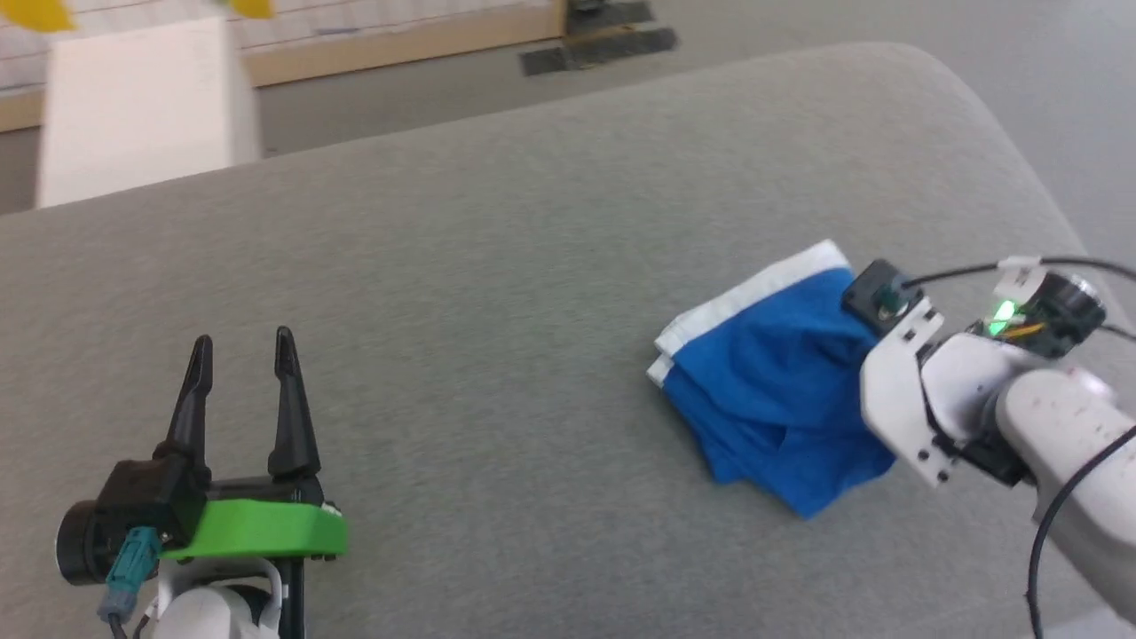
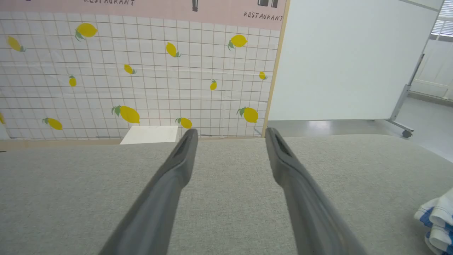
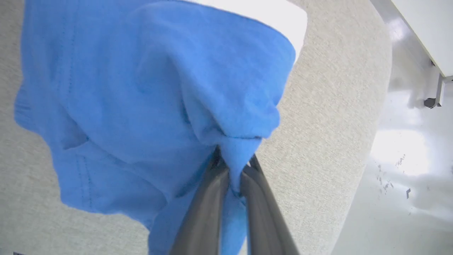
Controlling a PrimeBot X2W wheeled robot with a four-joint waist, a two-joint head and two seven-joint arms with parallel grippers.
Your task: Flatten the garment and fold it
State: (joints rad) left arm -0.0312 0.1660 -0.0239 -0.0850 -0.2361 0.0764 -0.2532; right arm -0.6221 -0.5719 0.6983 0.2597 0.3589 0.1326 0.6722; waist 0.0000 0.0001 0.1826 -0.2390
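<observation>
**item:** shorts (image 1: 763, 382), blue with a white band.

**location:** a folded bundle on the bench (image 1: 444, 266), directly ahead of and under the right end effector (image 3: 233, 161). it lies well apart from the left end effector (image 1: 241, 346), off to that one's right.

**right end effector:** clenched on a pinch of blue cloth at the bundle's near edge. the cloth tents up toward the fingers.

**left end effector:** released, fingers spread with nothing between them, over bare bench.

**progress:** late, by the look of it. the shorts are a little crumpled but already folded into a small layered bundle. folding appears done, with only moving the bundle aside left to do.

**surface:** grey woven padding. its rounded edge curves just to the right of the right end effector, with the glossy grey floor (image 3: 407, 159) past it.

**room:** ahead of the left end effector stands a tiled wall (image 2: 141, 71) printed with lemons. a white wheeled board (image 2: 347, 60) stands to the wall's right.
</observation>
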